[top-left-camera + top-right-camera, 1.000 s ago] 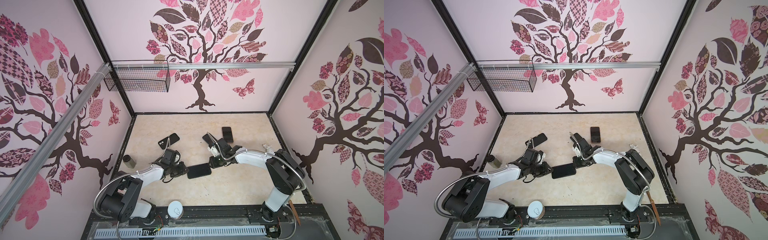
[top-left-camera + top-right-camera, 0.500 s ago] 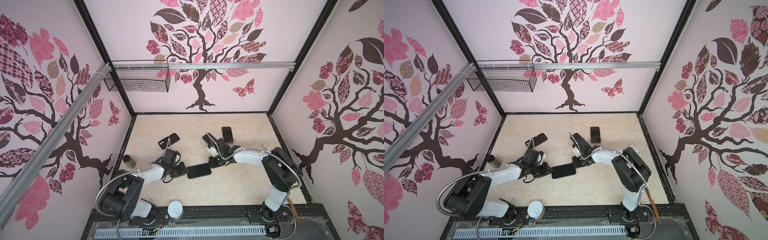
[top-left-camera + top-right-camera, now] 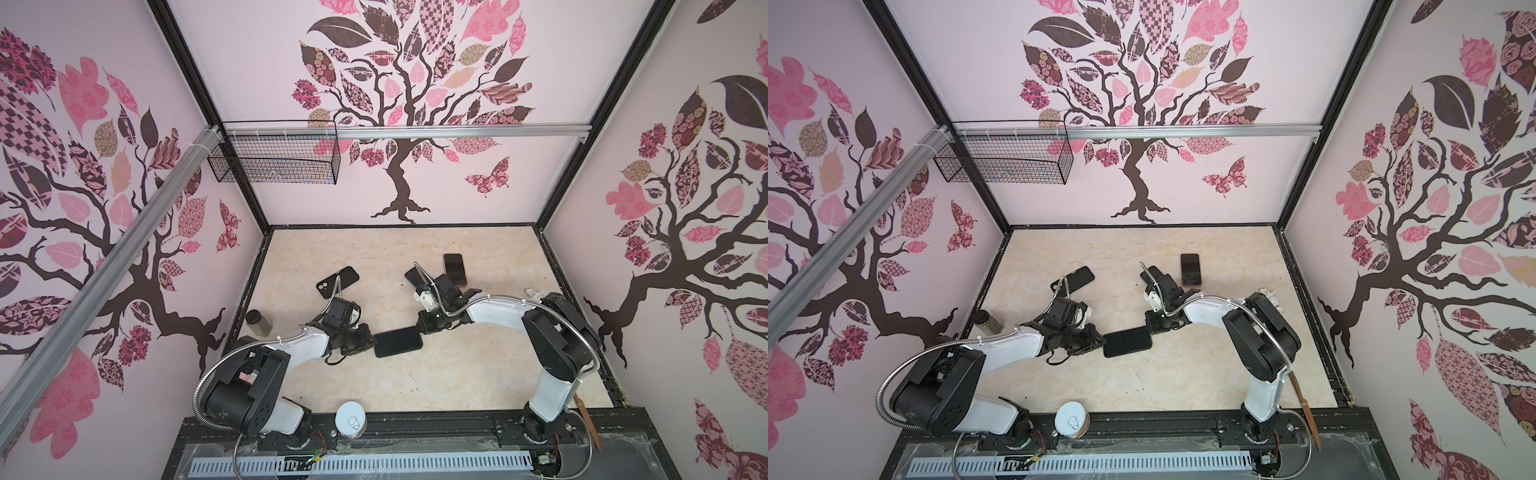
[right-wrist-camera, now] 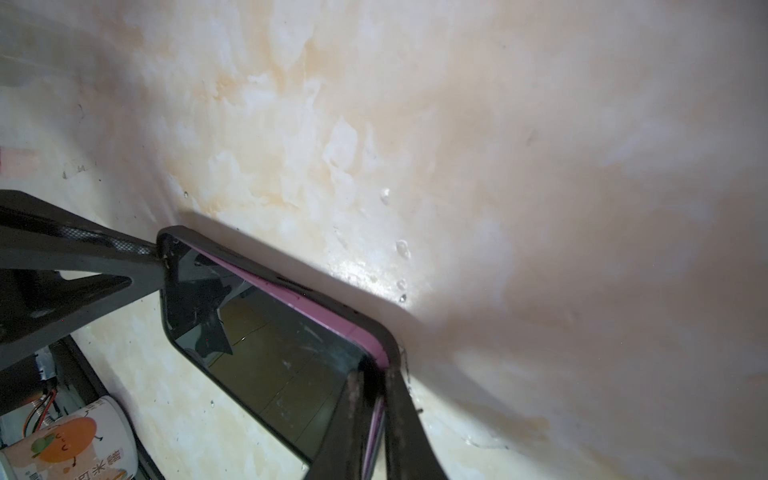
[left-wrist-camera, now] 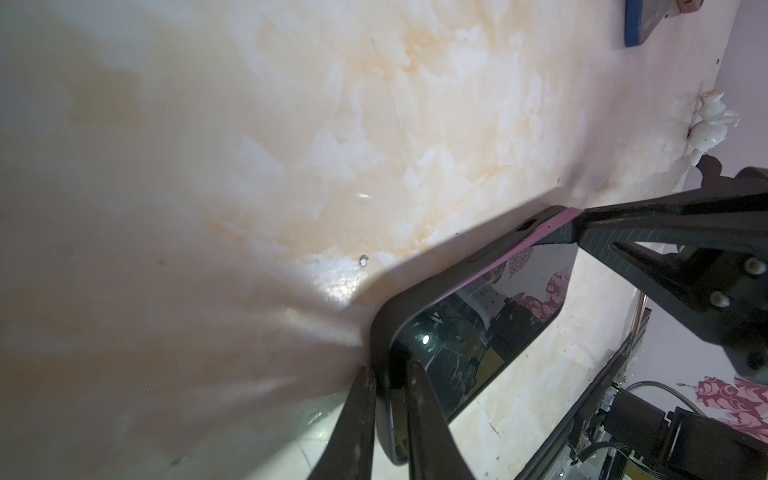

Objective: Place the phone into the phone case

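Two grippers work here, over four dark flat slabs on the table (image 3: 478,374): the phone in work and three spares. There is also one jar (image 3: 257,322), one can (image 3: 351,419) and one wire basket (image 3: 274,160) on the wall.

The phone (image 3: 399,341) lies flat between the two grippers, one end at each. It sits glass up in a black case (image 5: 415,299). Along one long side its pink edge shows above the case's rim.

The left gripper (image 5: 388,368) has its fingers (image 5: 424,415) drawn close, pinching the end of the case. One finger lies over the glass and the other outside the rim. The right gripper (image 4: 374,372) is pressed together on the opposite end, at the corner where the pink edge runs, again with one finger on the glass and one outside the case.

A spare case with a round hole (image 3: 337,280) lies beyond the left gripper, close by its wrist. A dark phone (image 3: 455,268) lies beyond the right gripper, past its wrist. A third slab (image 3: 411,275) is half hidden behind that wrist. The jar stands out to the left gripper's far side. The can stands back by the arm bases.
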You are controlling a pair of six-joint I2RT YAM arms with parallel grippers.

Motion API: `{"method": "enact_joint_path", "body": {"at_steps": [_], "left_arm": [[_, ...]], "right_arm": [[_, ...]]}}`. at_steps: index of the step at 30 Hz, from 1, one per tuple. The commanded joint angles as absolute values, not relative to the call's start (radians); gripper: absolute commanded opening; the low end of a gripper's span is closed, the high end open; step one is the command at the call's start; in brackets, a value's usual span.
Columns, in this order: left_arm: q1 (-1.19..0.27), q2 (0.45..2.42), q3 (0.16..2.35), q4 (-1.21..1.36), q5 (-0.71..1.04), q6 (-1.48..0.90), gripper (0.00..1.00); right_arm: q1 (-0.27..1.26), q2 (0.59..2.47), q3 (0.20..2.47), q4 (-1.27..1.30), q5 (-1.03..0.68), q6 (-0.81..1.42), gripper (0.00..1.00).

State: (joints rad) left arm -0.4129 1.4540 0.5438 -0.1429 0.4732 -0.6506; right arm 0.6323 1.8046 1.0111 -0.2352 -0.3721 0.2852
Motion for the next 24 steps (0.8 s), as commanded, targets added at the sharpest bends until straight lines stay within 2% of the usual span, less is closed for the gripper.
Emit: {"method": "enact_joint_path", "body": {"at_steps": [1,24], "left_arm": [[-0.417,1.482,0.574,-0.101,0.471,-0.638,0.16],[-0.417,1.486,0.558,-0.078,0.479,-0.644,0.16]], "right_arm": [[0.659,1.889,1.005,-0.285,-0.346,0.248,0.13],[0.766,2.06,1.06,-0.406,-0.226,0.235,0.12]]}}
